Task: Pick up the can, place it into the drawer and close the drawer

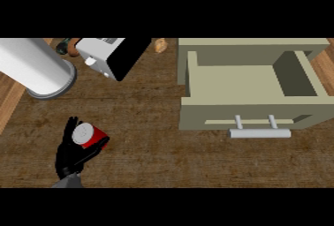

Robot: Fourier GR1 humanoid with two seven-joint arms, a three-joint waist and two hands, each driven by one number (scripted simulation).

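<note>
The red can with its silver lid sits low at the left of the view, tilted, with the fingers and thumb of the black left hand curled round it from below and from the left. Whether the can's base touches the desk cannot be told. The grey forearm enters from the lower edge just beneath the hand.

Well apart to the right stands the beige drawer, pulled open toward the robot, its inside bare. On its front panel a pale bar handle sticks out on two short posts. The stretch of brown desk between the can and the drawer holds nothing.

Up at the left, a large white cylinder stands on the desk, and beside it, to its right, leans a white and black box-shaped appliance. A small round tan object lies near the drawer's rear left corner. The right hand does not show.
</note>
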